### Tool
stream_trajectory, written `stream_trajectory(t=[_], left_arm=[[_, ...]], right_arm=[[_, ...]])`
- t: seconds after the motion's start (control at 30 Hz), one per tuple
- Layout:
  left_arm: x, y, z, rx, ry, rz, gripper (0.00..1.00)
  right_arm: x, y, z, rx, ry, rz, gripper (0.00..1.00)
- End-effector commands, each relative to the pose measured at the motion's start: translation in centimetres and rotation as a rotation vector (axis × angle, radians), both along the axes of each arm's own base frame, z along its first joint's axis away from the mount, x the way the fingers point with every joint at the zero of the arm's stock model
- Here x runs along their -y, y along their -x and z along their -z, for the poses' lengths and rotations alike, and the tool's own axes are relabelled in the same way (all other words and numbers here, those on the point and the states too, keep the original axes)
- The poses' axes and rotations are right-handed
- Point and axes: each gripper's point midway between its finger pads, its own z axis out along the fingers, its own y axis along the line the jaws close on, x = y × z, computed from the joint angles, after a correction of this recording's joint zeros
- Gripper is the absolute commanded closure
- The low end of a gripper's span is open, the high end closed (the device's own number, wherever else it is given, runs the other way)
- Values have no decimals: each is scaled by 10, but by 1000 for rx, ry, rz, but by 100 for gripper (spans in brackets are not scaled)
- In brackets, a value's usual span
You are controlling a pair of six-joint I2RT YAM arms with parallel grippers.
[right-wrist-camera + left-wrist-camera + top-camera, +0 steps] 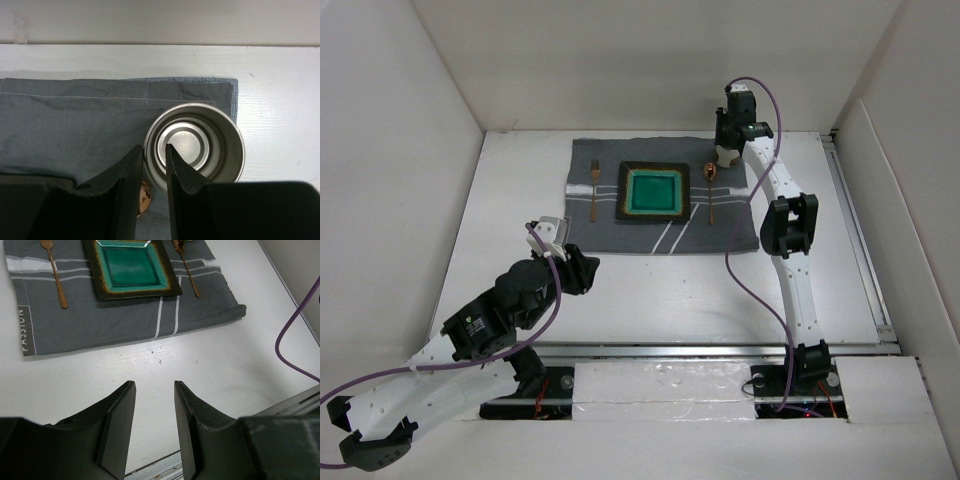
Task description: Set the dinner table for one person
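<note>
The white dinner table [670,290] carries a grey striped mat [740,225]. On the mat lie a green square plate [652,190], a copper fork [593,192] to its left and a copper spoon [711,195] to its right. A metal cup [200,145] stands upright on the mat's far right corner. My right gripper [152,146] is opening at the cup's left rim, one finger inside and one outside. It shows above the cup in the top view [727,148]. My left gripper [154,383] is open and empty over bare table in front of the mat [125,320].
White walls enclose the table on the left, back and right. A metal rail [720,350] runs along the near edge. A purple cable [295,335] hangs at the right of the left wrist view. The spoon's bowl [145,197] lies just beside the cup.
</note>
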Motion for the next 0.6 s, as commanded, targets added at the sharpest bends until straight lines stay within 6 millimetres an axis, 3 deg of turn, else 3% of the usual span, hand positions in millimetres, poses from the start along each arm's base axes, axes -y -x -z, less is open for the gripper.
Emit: stream_trajectory(t=[0.0,0.2,0.23,0.33,0.37,0.43,0.47,0.53,0.57], left_arm=[[-2,-4,-14,31,34,-21,66],[-1,-4,-15,33,34,-21,66],[-2,-4,-14,31,32,-24,66],[-2,-5,-14,29,29,-29,66],[-3,-5,-14,29,30,-32,66],[-6,-6,-14,29,28,-48,65],[-7,-6,-14,29,31,-55,65],[-10,-6,-15,29,35,-70,65],[-13,-6,-18,36,44,-78,64]], right_arm=[[-4,-7,-20,61,-16,-11,67],[-3,-6,-27,76,-56,-12,63],[-3,-7,-45,115,-61,-10,62],[-4,-4,-67,150,-79,-15,57],[-5,0,-94,193,-92,-20,52],[-3,4,-116,238,-106,-12,47],[-1,12,-151,296,-117,-6,41],[7,23,-177,348,-133,42,33],[11,29,-191,373,-140,57,25]])
